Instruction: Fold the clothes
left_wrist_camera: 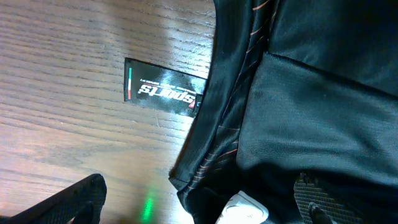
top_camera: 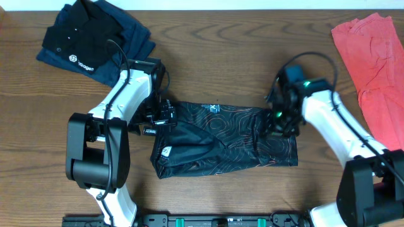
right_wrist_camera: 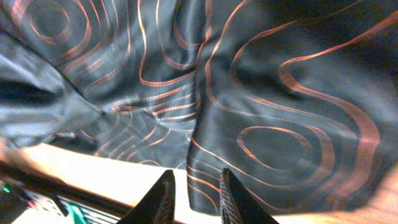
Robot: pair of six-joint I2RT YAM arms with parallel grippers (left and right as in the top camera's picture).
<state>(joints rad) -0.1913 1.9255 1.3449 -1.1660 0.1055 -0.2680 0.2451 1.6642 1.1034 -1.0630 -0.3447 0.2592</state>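
Note:
The clothes, one black jersey with fine orange contour lines, lie folded into a wide band in the middle of the table. My left gripper stands wide open at the jersey's left edge. In the left wrist view its fingers straddle the hem and a white label. My right gripper hovers over the right end. In the right wrist view the right gripper has its jaws a little apart, and the cloth's edge lies under them, not pinched.
A plain black polo with a white logo lies at the back left. A coral-red garment lies along the right edge. A black tag reading "sports" rests on the wood beside the jersey's hem.

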